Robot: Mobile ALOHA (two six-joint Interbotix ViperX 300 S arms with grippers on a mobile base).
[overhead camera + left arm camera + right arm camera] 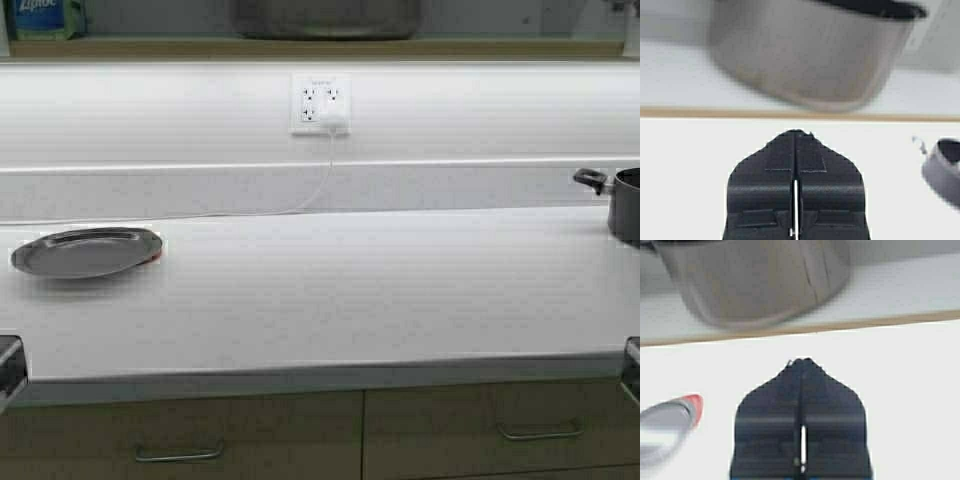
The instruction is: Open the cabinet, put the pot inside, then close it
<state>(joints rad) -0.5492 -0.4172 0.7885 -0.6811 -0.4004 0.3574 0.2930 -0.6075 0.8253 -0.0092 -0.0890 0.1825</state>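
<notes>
The pot (325,18) is large and grey and stands inside the cabinet on its bottom shelf (150,47), which has a tan front edge, at the top of the high view. The cabinet's doors are out of view. The pot also shows in the left wrist view (810,55) and the right wrist view (760,285), above the shelf edge. My left gripper (795,133) is shut and empty, raised at the counter's front left. My right gripper (801,361) is shut and empty, raised at the front right. Both point at the back wall, well below the pot.
A steel plate (87,251) lies on the white counter (350,300) at the left. A second dark pot (622,203) is partly in view at the right edge. A wall socket (320,103) with a cable is on the backsplash. Base cabinets with bar pulls (180,455) are below.
</notes>
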